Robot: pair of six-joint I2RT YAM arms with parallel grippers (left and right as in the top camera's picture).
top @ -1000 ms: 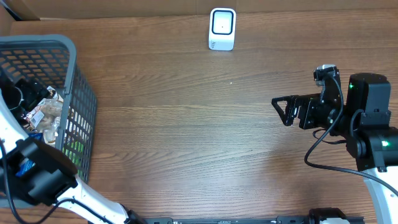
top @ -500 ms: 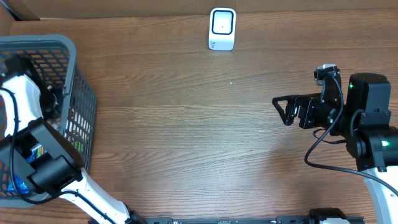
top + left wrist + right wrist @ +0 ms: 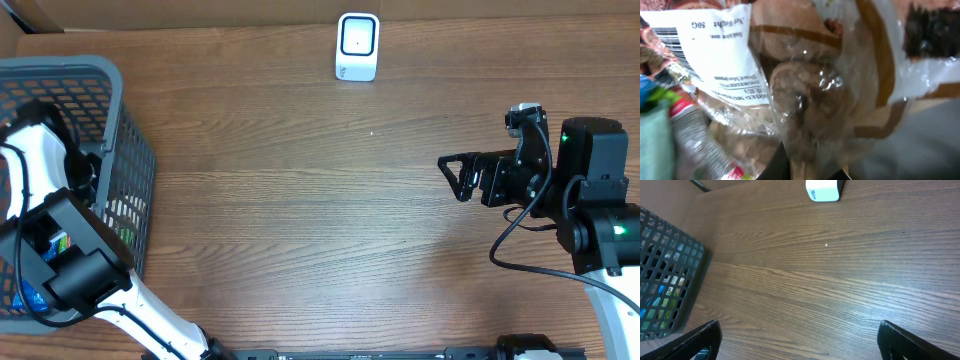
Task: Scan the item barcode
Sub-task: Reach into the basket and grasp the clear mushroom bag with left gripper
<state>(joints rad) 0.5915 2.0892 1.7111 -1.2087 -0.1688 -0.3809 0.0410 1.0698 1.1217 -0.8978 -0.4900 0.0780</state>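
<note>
**Overhead.** Grey mesh basket (image 3: 120, 130) at the table's (image 3: 300, 220) left edge. The left arm (image 3: 25, 150) reaches down inside and hides most of the contents. Coloured packs show through the side wall. White scanner (image 3: 357, 46) stands at the far edge, well apart from the basket. Right gripper (image 3: 455, 178) hangs over bare wood on the right, fingers spread wide, nothing between them.

**Left wrist.** Lens is pressed close to the item, a clear bag (image 3: 810, 100) of brown lumps, lying in the basket on top of other packs. A green pack (image 3: 655, 135) sits at the left, with a red-and-white wrapper (image 3: 695, 135) beside it. The bag's white label (image 3: 715, 45) faces the lens with its print upside down. Barcode (image 3: 670, 40) is at the label's upper-left corner. The bag overfills the frame, so its long axis cannot be told. Left gripper (image 3: 807, 172) is closed. Whether it pinches the film cannot be told.

**Right wrist.** Fingertips (image 3: 700, 337) at the bottom corners, far apart. Basket at left, scanner at the top edge.
</note>
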